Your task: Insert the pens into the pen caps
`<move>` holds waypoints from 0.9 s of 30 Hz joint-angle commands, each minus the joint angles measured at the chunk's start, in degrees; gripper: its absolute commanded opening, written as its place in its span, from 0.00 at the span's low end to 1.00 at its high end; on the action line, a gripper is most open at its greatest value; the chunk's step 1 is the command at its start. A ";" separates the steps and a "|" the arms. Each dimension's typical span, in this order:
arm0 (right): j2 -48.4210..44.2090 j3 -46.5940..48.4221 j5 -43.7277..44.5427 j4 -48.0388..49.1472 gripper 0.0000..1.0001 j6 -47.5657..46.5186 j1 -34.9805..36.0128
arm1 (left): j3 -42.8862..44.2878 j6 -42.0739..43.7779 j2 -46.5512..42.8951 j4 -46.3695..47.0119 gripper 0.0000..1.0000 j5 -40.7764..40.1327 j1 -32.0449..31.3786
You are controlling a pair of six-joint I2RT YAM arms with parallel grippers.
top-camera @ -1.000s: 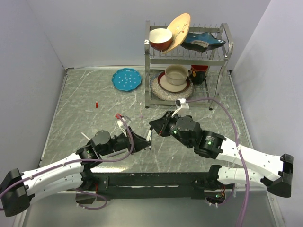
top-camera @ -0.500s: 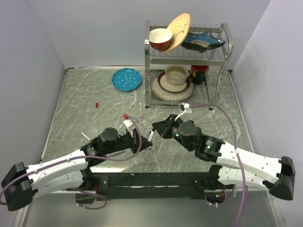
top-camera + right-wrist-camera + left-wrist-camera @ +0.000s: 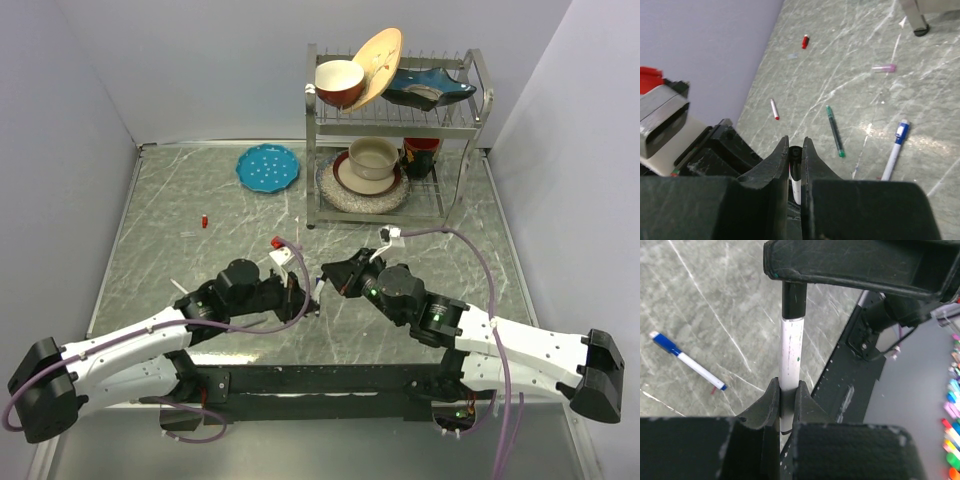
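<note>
Left pincer (image 3: pixel 787 394): closed tight on the white barrel of the black pen (image 3: pixel 791 350), towards its rear end.
Right pincer (image 3: pixel 795 143): closed on the black cap (image 3: pixel 794 299); it faces the left one, close to it, above the middle of the bench (image 3: pixel 200 190).
Black pen: held in the air between the two pincers. Its nose looks to be inside the cap; how deep cannot be told.
Step in hand: mating black pen and black cap, judged near its finish.
Next move: calls for a straight push along the pen's axis until the cap seats, then a release by one pincer. Any tilt would likely jam it.
Other pens: blue pen (image 3: pixel 894 152) lies on the bench with a thick blue piece on one end, probably capped. The green pen (image 3: pixel 834 131) lies near it; the red-ended pen (image 3: pixel 774 109) is further off.
Red cap (image 3: pixel 805 41): alone, well apart from its pen.
Teal plate (image 3: pixel 267 167): flat on the bench; no task things seen on it.
Dish rack (image 3: pixel 470 110): red bowl (image 3: pixel 339 82) and a tilted tan plate above; beige bowl (image 3: pixel 373 155) stacked on a rimmed plate below. No pens or caps visible.
</note>
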 commanded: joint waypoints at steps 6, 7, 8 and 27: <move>2.63 -3.91 -17.38 0.13 0.00 4.76 8.76 | 5.11 -4.15 -1.61 21.30 0.01 -1.94 11.14; 3.16 -3.74 -17.30 -0.05 0.00 4.77 9.46 | 6.42 -3.71 -1.27 20.77 0.01 -1.94 11.14; 4.30 -3.04 -16.86 -1.27 0.00 4.68 9.90 | 7.13 -2.75 -1.09 18.76 0.01 -2.12 11.14; 8.96 1.62 -22.30 -10.78 0.00 -3.31 12.98 | 9.94 0.51 -2.50 9.52 0.01 -0.36 14.21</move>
